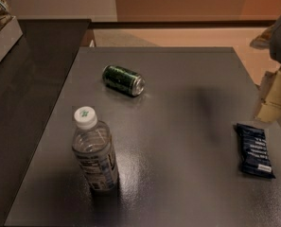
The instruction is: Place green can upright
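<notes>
The green can lies on its side on the grey table, towards the back left, with its silver end facing front right. My gripper shows only partly at the right edge of the view, over the table's right side. It is far from the can and holds nothing that I can see.
A clear water bottle with a white cap stands upright at the front left. A dark blue snack packet lies flat at the right. A darker counter adjoins the table on the left, with a box of items at its far corner.
</notes>
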Robot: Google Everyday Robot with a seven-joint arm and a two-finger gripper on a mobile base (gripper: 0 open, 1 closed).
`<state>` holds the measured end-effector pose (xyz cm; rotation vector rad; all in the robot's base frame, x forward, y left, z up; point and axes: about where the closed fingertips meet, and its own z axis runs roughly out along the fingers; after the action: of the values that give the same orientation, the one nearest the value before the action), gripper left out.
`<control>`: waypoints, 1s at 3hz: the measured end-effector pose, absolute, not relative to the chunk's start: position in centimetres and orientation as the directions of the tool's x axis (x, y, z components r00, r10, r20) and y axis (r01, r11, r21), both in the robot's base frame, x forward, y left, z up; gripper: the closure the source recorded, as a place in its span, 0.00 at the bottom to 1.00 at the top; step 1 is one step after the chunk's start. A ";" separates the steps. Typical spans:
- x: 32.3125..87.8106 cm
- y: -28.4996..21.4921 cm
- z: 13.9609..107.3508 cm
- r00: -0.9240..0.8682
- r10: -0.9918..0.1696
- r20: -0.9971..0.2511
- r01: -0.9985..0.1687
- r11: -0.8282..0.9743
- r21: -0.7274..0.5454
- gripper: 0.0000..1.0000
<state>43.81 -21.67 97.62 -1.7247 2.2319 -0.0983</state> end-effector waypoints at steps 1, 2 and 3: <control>43.9 -21.5 97.6 -0.219 -0.954 -0.207 -0.932 0.267 -0.245 0.00; 44.2 -21.0 97.6 -0.210 -0.955 -0.207 -0.935 0.258 -0.244 0.00; 45.3 -17.9 97.4 -0.177 -0.958 -0.224 -0.944 0.230 -0.238 0.00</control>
<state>45.34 -17.95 97.37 -1.7677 2.1854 -0.0641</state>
